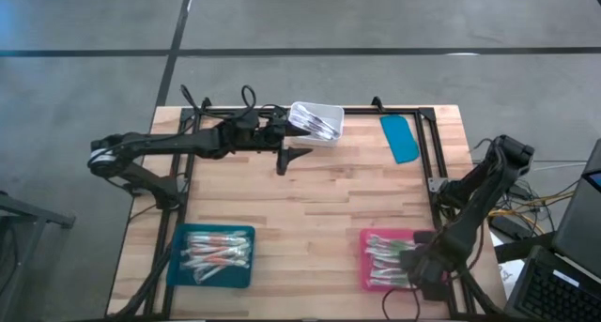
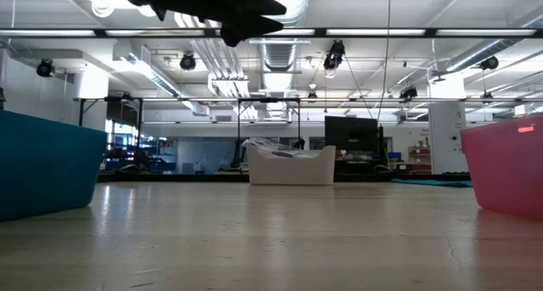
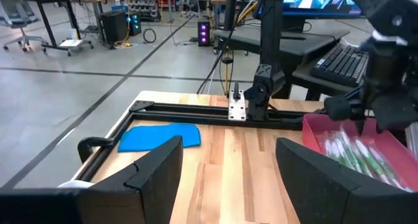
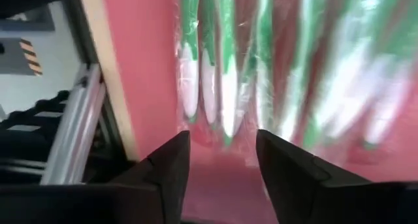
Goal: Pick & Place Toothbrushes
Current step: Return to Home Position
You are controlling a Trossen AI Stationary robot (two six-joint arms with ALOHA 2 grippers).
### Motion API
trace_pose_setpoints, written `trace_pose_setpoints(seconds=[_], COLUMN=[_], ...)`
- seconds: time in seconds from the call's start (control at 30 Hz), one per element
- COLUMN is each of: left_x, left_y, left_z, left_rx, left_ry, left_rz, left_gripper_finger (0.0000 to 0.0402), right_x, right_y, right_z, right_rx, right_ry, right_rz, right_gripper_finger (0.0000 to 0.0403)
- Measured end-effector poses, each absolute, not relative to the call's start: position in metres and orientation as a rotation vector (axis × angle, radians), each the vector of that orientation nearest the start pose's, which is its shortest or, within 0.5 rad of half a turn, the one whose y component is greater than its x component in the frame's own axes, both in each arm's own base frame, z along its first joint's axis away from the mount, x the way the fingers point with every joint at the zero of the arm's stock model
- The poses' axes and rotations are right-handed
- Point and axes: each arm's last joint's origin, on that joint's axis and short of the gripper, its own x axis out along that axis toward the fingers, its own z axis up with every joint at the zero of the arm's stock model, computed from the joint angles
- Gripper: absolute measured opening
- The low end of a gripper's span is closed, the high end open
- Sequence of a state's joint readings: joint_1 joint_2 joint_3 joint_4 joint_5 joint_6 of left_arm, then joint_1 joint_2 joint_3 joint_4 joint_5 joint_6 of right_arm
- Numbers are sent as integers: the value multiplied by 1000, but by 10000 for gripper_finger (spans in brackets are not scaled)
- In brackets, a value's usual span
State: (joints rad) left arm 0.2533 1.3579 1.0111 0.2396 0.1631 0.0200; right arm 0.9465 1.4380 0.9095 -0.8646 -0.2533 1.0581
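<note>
Green-and-white toothbrushes [image 4: 222,87] lie in the pink tray [image 4: 140,74] at the near right of the table. My right gripper [image 4: 222,160] hangs open just above that tray [image 1: 366,239], pointing steeply down, nothing between its fingers. More toothbrushes [image 1: 216,254], with orange accents, lie in the teal tray [image 1: 178,266] at the near left, and some [image 1: 317,123] in the white bin [image 1: 331,111] at the far edge. My left gripper [image 1: 291,159] hovers open, level, beside the bin, high over the table.
A flat blue piece [image 1: 400,137] lies at the far right. A black metal frame [image 1: 432,153] runs along the table's far and right sides. Bare wood [image 1: 310,209] spreads across the middle between the trays and the bin.
</note>
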Motion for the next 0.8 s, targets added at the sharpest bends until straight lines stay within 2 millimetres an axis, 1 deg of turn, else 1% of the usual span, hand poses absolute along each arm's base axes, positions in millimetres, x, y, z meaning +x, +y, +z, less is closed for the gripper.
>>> trace_pose_setpoints(seconds=[0.07, 0.13, 0.23, 0.37, 0.47, 0.57, 0.73, 0.8], left_x=[301, 299, 300, 300, 301, 303, 305, 305], left_y=[73, 72, 69, 62, 57, 47, 34, 31], left_z=[325, 327, 327, 325, 323, 323, 323, 322], left_rx=[-9, -1, 0, -7, -11, 5, 58, 83], left_ry=[109, 108, 107, 121, 141, 141, 143, 149], left_rz=[87, 81, 19, -61, -83, -110, -103, -67], left_gripper_finger=[250, 250, 250, 250, 250, 242, 203, 181], right_x=[136, 135, 137, 142, 148, 157, 179, 189], right_y=[197, 189, 177, 154, 134, 115, 88, 78], right_z=[215, 231, 255, 276, 286, 292, 296, 295], right_rx=[291, 267, 200, 47, -65, -150, -278, -303], right_ry=[1631, 1539, 1311, 1007, 888, 824, 762, 728], right_rz=[141, 109, 80, -6, -76, -156, -208, -205], right_gripper_finger=[173, 171, 154, 122, 94, 64, 18, 11])
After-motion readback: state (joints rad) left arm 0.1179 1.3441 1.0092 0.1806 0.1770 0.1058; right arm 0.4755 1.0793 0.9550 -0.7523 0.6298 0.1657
